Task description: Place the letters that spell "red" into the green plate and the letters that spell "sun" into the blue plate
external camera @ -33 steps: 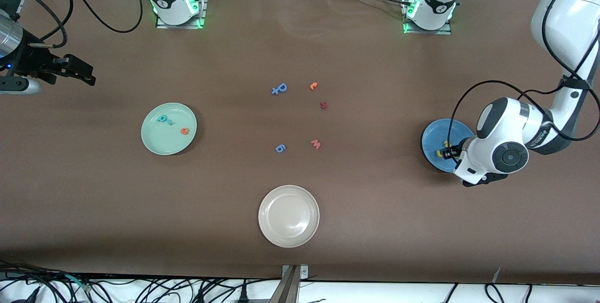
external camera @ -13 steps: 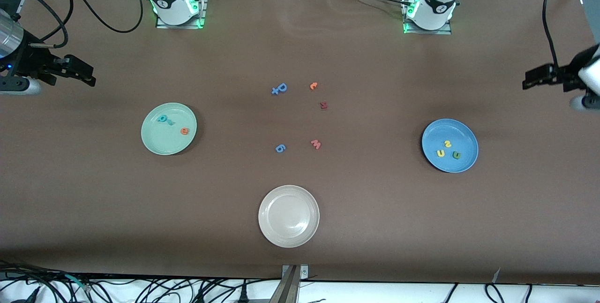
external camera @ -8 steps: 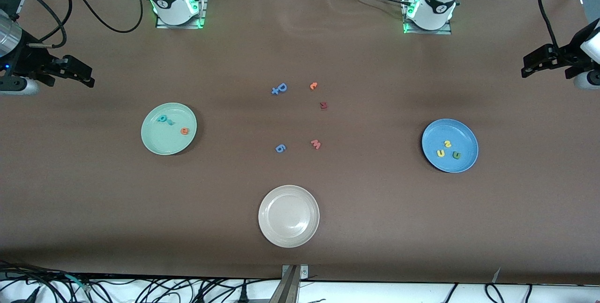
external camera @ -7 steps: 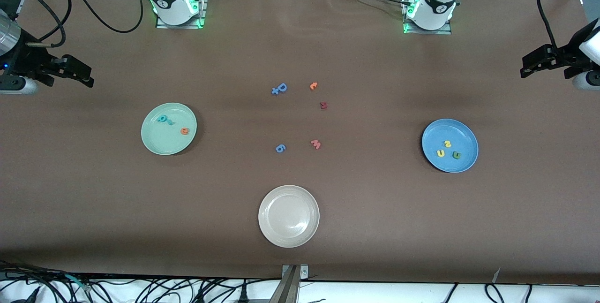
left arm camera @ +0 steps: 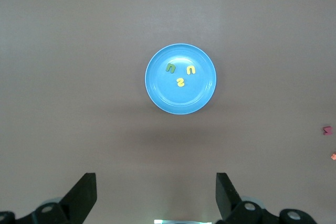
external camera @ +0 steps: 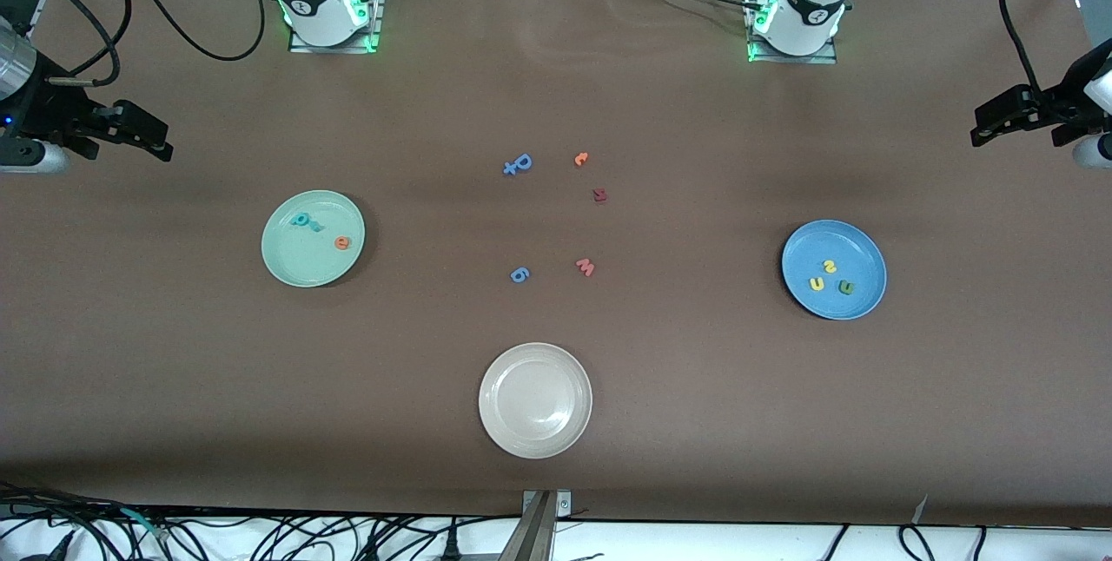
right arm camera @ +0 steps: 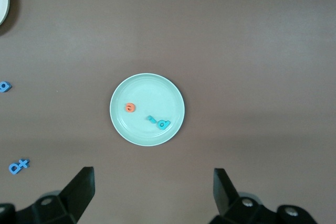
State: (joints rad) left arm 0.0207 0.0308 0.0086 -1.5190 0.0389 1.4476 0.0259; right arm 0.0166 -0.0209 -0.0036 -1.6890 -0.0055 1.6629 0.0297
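Orange "e" (external camera: 342,242) and teal letters (external camera: 305,220) lie in the green plate (external camera: 287,261), yellow and green letters (external camera: 830,277) in the blue plate (external camera: 860,240); I judge sorting done and would park the left gripper (external camera: 986,128) and right gripper (external camera: 156,137), both released and empty, high over the table's end edges.

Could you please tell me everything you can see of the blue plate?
The blue plate is a round, shallow, medium-blue dish with a smooth, slightly glossy surface and a raised rim. It sits flat on the brown table toward the left arm's end. Three small foam letters lie in it, apart from each other: a yellow s, a yellow arch and a green arch. No gripper touches it.
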